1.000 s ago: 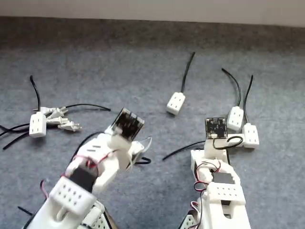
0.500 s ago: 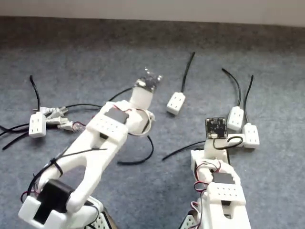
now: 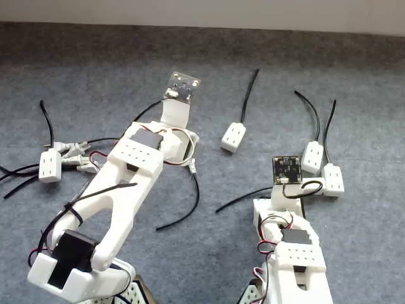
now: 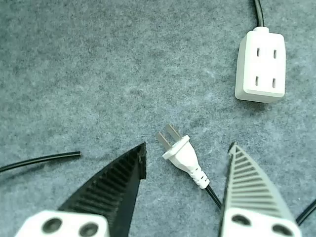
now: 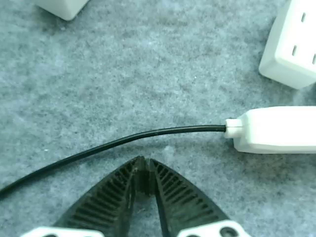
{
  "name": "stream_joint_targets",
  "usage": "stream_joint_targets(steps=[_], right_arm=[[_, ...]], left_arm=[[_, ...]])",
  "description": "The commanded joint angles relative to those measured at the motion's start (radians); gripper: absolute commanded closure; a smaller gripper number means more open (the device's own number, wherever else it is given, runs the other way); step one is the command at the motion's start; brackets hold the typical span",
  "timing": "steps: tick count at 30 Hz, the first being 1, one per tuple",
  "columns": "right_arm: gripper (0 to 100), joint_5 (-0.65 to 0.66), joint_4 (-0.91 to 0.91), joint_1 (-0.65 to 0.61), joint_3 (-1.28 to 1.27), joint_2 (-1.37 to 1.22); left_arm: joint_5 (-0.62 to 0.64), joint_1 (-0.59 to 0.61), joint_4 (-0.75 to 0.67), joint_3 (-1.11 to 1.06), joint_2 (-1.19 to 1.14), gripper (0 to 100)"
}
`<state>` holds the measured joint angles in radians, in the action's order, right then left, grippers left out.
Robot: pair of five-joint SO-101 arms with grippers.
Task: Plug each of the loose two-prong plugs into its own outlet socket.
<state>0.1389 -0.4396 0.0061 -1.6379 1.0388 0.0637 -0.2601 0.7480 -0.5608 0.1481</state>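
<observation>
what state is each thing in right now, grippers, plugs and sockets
left gripper: open, a finger on either side of the plug, not touching it
plug: unplugged, lying flat, prongs bare
middle socket: empty, slots facing up
right gripper: shut, holding nothing, above a black cord
far-left plugs: loose, lying beside a socket

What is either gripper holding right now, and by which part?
Nothing. The left gripper is open, a loose plug lying untouched on the carpet between its fingers. The right gripper is shut empty, near a black cord.
</observation>
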Motion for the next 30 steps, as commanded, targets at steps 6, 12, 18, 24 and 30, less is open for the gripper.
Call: stream_joint_targets(steps=[6,12,18,24,30], right_arm=[[98.2,0.012,0.019,-0.008,0.002,0.001],[98.2,0.012,0.019,-0.008,0.002,0.001],[98.2,0.012,0.019,-0.008,0.002,0.001],[98.2,0.012,0.019,-0.008,0.004,0.001],[98.2,0.012,0.019,-0.008,0.004,0.001]], left_arm=[[0.172,-0.007,0.009,-0.028,0.004,74],[0.304,-0.008,0.009,-0.036,-0.036,74],[0.423,-0.012,0.068,0.084,-0.222,74],[0.568,-0.102,0.341,0.285,-0.334,74],[0.608,-0.133,0.308,0.352,-0.437,74]])
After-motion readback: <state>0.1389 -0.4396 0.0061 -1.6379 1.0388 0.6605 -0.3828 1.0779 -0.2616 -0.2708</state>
